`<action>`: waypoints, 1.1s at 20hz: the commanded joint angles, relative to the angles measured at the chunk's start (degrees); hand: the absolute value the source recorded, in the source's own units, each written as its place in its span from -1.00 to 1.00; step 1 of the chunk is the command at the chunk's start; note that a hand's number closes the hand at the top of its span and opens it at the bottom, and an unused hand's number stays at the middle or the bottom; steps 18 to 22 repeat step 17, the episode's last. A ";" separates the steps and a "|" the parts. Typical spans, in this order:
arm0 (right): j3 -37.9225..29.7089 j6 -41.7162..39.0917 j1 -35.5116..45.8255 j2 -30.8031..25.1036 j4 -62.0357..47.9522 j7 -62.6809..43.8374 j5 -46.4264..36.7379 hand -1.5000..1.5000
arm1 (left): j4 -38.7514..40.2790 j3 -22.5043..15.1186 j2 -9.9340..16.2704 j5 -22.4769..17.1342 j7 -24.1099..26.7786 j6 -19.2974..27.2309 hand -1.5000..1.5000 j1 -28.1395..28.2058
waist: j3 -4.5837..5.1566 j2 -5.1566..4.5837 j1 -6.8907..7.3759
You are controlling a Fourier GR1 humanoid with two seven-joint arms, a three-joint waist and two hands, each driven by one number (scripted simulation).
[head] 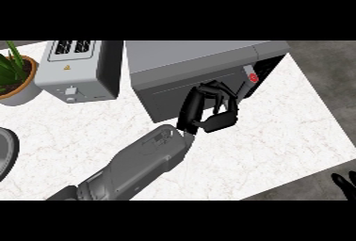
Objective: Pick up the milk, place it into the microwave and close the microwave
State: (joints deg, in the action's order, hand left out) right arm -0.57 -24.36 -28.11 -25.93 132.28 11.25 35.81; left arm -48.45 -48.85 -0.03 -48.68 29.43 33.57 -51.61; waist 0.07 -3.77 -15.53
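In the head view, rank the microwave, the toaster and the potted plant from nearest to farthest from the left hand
From the left hand:
1. Microwave: at the hand, center of the counter.
2. Toaster: to the microwave's left.
3. Potted plant: at the far left edge.

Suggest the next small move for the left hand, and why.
Probably draw the left hand back from the door: the milk seems to sit inside the microwave, the hand is at the door's free edge, and the door looks shut.
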 commanded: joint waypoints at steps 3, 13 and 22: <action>0.57 -1.48 -0.05 -1.27 1.12 -0.71 1.47 -1.00 | 7.16 3.16 0.03 -1.96 0.89 0.79 1.00 -3.24 | -0.01 -1.08 -0.87; 1.38 -1.85 0.61 -1.41 1.04 -0.69 1.52 -1.00 | 7.45 2.66 0.03 -4.22 3.64 1.20 1.00 -3.56 | 0.03 -1.35 -1.54; 1.56 -2.12 1.43 -1.77 0.88 -0.74 1.66 -1.00 | 7.22 1.87 0.03 -5.04 4.14 1.99 1.00 -3.91 | -0.01 -1.58 -2.13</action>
